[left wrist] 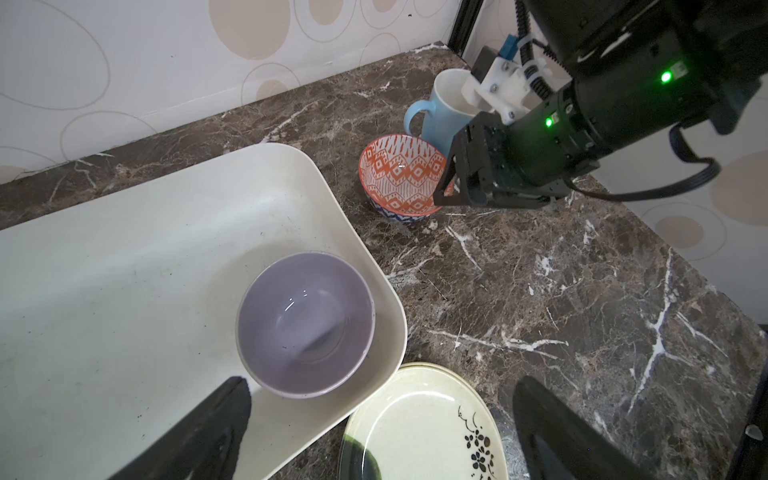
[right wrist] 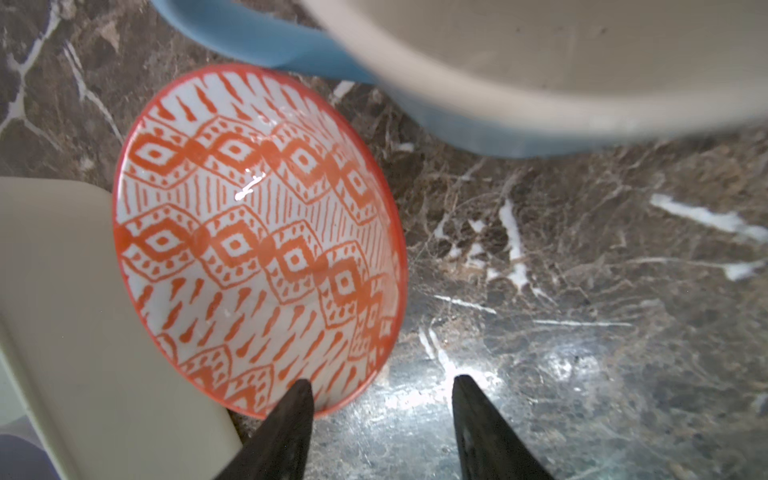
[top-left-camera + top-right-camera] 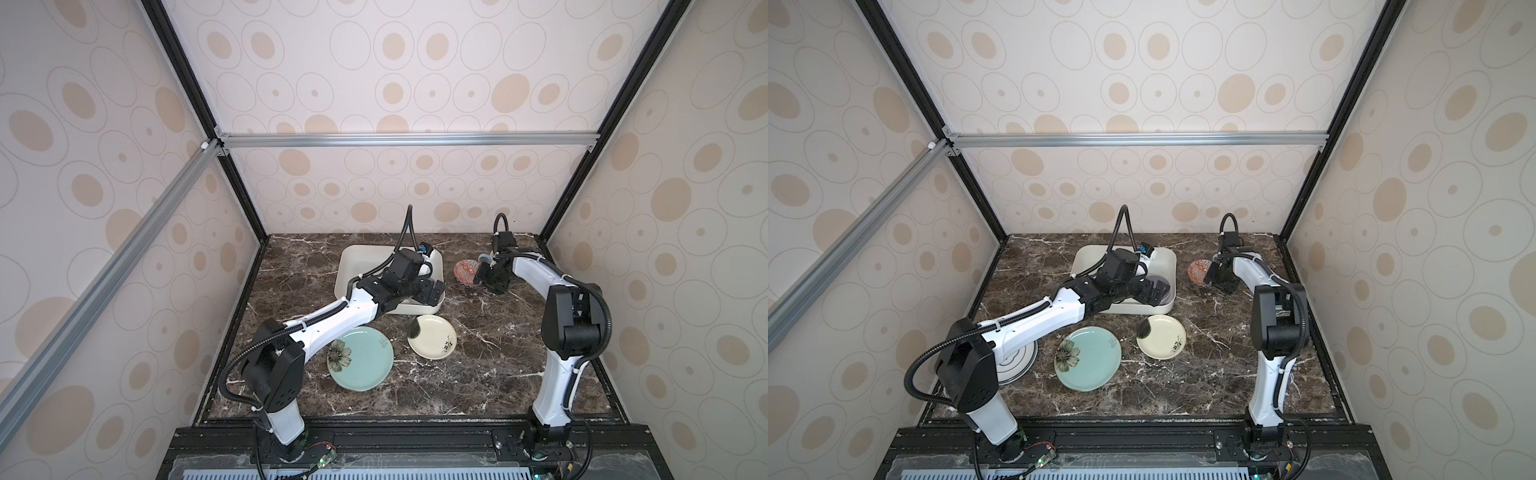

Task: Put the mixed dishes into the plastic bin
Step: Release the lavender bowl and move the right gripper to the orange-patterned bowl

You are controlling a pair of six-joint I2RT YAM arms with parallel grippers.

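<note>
Round teal flower plate [image 3: 365, 357], small cream plate [image 3: 434, 336] on dark marble counter [image 3: 478, 374], near. Behind: shallow white plastic bin [image 3: 349, 257], lavender ceramic bowl [image 1: 305, 324] in right near corner; left end effector [image 3: 434, 291] above, spread wide, empty. Right: red-patterned bowl [image 2: 249, 232], right end effector [image 2: 380, 384] half-open astride rim, unclamped; light-blue mug [image 1: 440, 120] beyond.

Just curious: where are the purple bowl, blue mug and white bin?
lavender bowl [image 1: 305, 326]: left wrist view, inner bottom.
light-blue mug [image 1: 439, 124]: left wrist view, outer wall.
plastic bin [image 1: 124, 270]: left wrist view, bare floor.
</note>
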